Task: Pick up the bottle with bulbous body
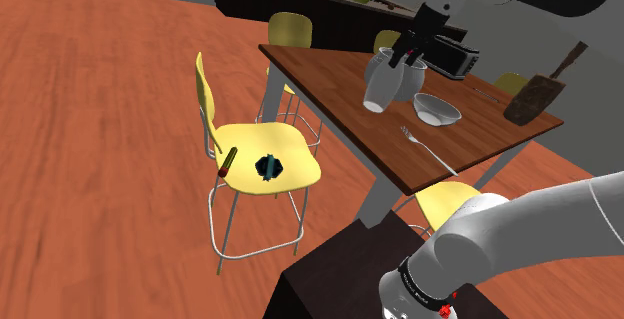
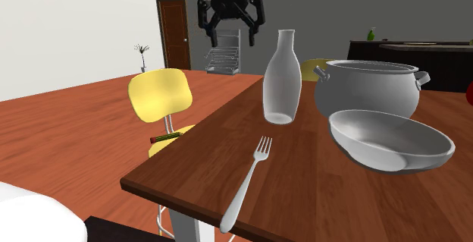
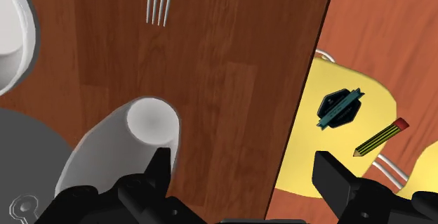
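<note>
Brown wooden worktop (image 2: 303,165) carries a big grey two-handled pot (image 2: 368,89), its inside hidden, with a shallow grey bowl (image 2: 390,138) in front of it. Just beside the pot stands the pale grey bottle (image 2: 281,81), upright, wide-bellied, tapering to an open neck. The black jaws hang released above it, slightly aside, clasping nothing. A grey fork (image 2: 246,183) lies near the edge

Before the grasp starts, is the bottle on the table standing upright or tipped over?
Upright. The bottle stands on its base on the table, neck pointing up; the wrist view looks down on its body and base.
</note>
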You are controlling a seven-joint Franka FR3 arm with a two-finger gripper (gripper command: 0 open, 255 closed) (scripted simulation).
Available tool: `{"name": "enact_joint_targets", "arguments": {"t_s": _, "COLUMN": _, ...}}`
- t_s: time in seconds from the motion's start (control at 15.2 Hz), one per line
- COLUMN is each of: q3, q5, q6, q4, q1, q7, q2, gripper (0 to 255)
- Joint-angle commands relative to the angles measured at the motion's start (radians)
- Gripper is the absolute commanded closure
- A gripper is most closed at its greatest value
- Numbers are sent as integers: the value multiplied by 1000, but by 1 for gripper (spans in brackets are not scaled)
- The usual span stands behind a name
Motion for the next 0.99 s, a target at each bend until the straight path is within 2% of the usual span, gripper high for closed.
{"name": "enact_joint_targets", "arguments": {"t_s": 0.0, "q3": -37, "q5": 14, "q6": -13, "q4": 85, "q1": 1, "q7": -40, "q2": 72, "gripper": 0}}
{"name": "enact_joint_targets", "arguments": {"t_s": 0.33, "q3": -137, "q5": 82, "q6": -68, "q4": 322, "q1": -5, "q7": -156, "q2": 264, "gripper": 0}}
{"name": "enact_joint_targets", "arguments": {"t_s": 0.59, "q3": -221, "q5": 181, "q6": -143, "q4": 558, "q1": -37, "q7": -261, "q2": 452, "gripper": 0}}
{"name": "enact_joint_targets", "arguments": {"t_s": 0.66, "q3": -223, "q5": 188, "q6": -148, "q4": 571, "q1": -42, "q7": -266, "q2": 463, "gripper": 0}}
{"name": "enact_joint_targets", "arguments": {"t_s": 0.92, "q3": -215, "q5": 171, "q6": -85, "q4": 481, "q1": -38, "q7": -259, "q2": 432, "gripper": 0}}
